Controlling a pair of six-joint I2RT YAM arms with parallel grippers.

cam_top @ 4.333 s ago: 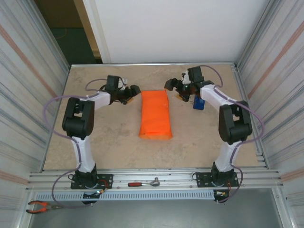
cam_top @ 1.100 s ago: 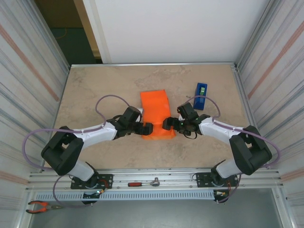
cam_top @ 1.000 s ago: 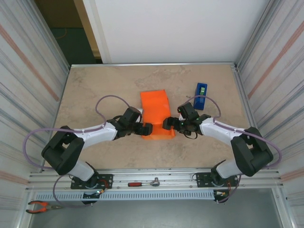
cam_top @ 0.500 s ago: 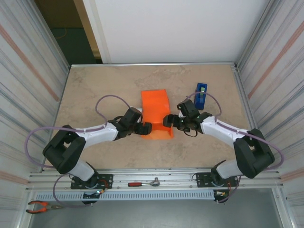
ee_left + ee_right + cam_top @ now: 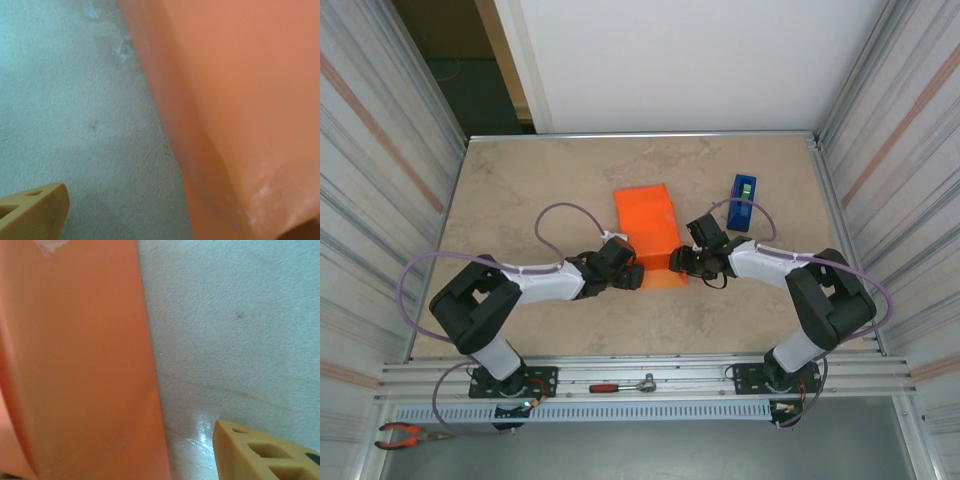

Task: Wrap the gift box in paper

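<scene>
paper [image 5: 648, 235]: mid-counter [image 5: 520, 200], long axis 12-to-6; gift box hidden inside, I'd guess
left gripper [image 5: 628, 276]: jaws apart, paper's near end at its 3
right gripper [image 5: 678, 262]: just as close, paper at its 9; jaws, can't tell

The paper [image 5: 648, 232] is bright orange and plain. It is folded over into a long, narrow bundle that lies flat, its top slightly humped. Its near end sits between the left pincer [image 5: 630, 279] and the right pincer [image 5: 676, 262], each just beside one long side, and the rest runs away beyond both. Up close from the left wrist, its side [image 5: 240, 100] is smooth with a soft crease. From the right wrist, the paper's long edge [image 5: 75, 355] runs straight and clean.
</scene>
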